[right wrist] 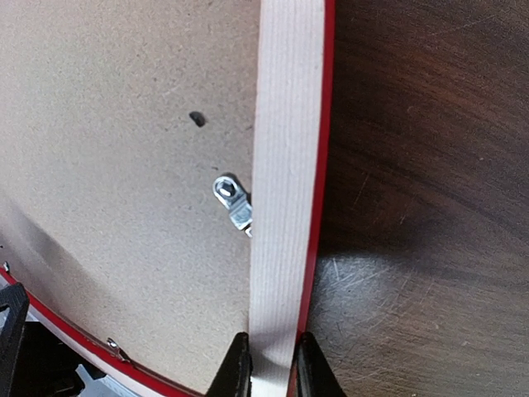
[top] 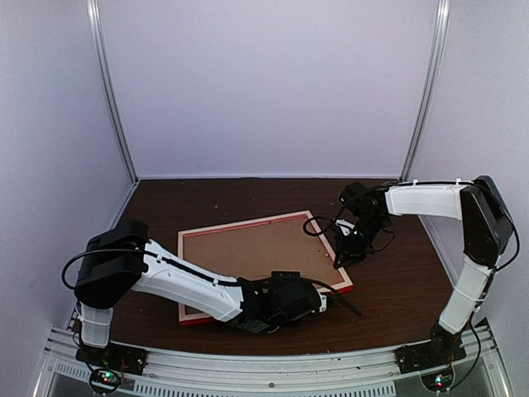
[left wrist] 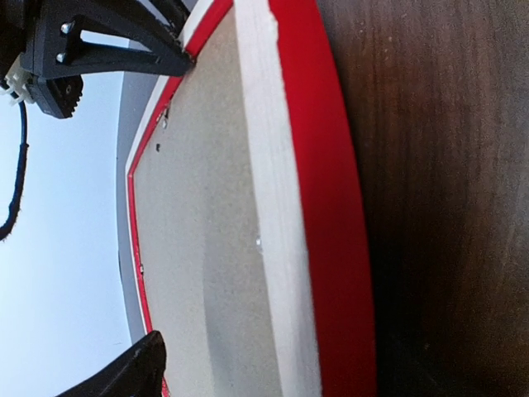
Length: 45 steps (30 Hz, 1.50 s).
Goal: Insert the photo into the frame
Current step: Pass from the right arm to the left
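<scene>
Right gripper (right wrist: 267, 365) pinches the frame (right wrist: 285, 124), lying face down.

Frame (top: 263, 220) near rail partly hidden under left end effector (top: 324, 303).

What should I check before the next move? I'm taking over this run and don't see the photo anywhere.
1. Frame lies back up on the table: ok.
2. Brown board sits inside the frame: ok.
3. Photo under the board: cannot tell, since no part of it shows in any view.
4. Right gripper is shut on the frame's pale right rail, one finger on each side: ok.
5. Left gripper is open near the frame's near right corner, holding nothing: ok.
6. Metal clip beside the right gripper reaches from the rail over the board: ok. Whether the other clips do the same: cannot tell.
</scene>
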Each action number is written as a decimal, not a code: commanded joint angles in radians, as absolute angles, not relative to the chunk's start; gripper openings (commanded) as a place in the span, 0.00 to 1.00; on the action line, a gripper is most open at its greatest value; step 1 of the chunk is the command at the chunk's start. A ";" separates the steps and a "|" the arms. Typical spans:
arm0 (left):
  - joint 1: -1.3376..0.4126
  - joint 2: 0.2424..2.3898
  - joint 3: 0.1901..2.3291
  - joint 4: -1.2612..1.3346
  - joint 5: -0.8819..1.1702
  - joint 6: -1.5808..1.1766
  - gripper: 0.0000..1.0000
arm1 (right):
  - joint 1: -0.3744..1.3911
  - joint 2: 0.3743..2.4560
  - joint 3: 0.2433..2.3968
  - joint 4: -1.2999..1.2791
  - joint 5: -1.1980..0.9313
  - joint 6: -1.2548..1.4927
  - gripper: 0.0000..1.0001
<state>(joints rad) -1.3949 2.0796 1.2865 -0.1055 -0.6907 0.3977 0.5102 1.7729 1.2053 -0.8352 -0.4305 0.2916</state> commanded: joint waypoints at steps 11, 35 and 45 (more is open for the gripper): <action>-1.390 2.080 1.254 -0.086 -0.772 0.400 0.78 | 0.518 1.749 1.211 -0.801 -0.556 0.272 0.00; -1.391 2.017 1.253 -0.158 -0.785 0.380 0.45 | 0.525 1.758 1.237 -0.802 -0.564 0.293 0.05; -1.390 2.006 1.231 -0.156 -0.770 0.371 0.52 | 0.523 1.790 1.268 -0.807 -0.564 0.291 0.02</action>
